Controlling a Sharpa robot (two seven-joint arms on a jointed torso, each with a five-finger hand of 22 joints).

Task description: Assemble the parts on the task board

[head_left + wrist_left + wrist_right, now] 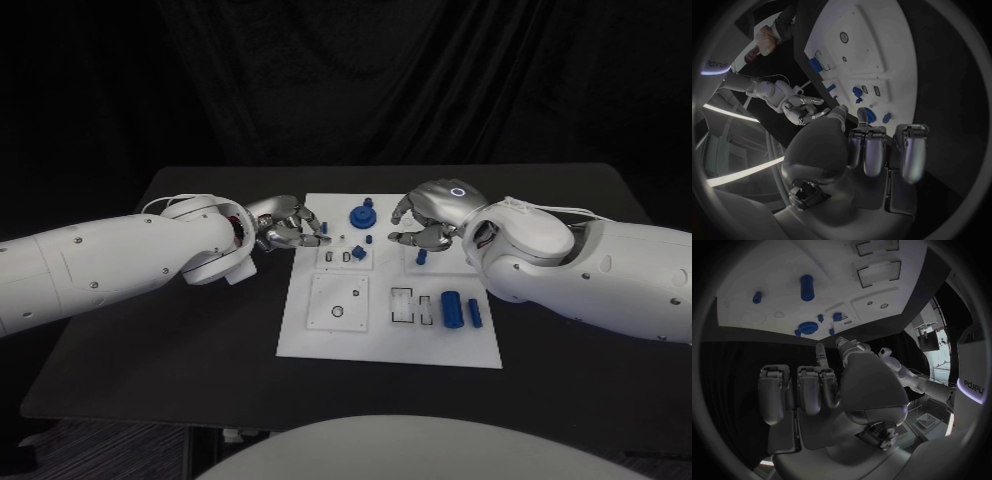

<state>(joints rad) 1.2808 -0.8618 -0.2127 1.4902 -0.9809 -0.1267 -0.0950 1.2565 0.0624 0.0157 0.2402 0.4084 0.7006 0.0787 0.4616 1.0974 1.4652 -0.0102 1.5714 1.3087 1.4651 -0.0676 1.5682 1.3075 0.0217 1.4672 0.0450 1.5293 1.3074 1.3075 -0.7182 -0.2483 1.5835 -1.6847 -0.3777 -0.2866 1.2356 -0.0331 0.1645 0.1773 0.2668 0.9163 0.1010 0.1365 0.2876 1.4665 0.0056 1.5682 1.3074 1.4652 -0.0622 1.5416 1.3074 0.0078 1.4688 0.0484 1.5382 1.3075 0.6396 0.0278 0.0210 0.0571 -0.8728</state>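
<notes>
Head view puts my left hand [290,229] at the left edge of the task board [325,335], fingers curled in; whether they pinch anything I cannot tell. Just beyond its fingertips, toward my other hand, sit the small blue parts [359,252] and the round knobbed blue piece [365,214], all matte plastic on smooth white plate. My right hand [427,220] hovers past them, fingers curled, apparently clenched on nothing. Nearer me than it, a blue cylinder [453,309] lies lengthwise, pointing away from me. Both hands are about equally close to the small parts, I judge.
</notes>
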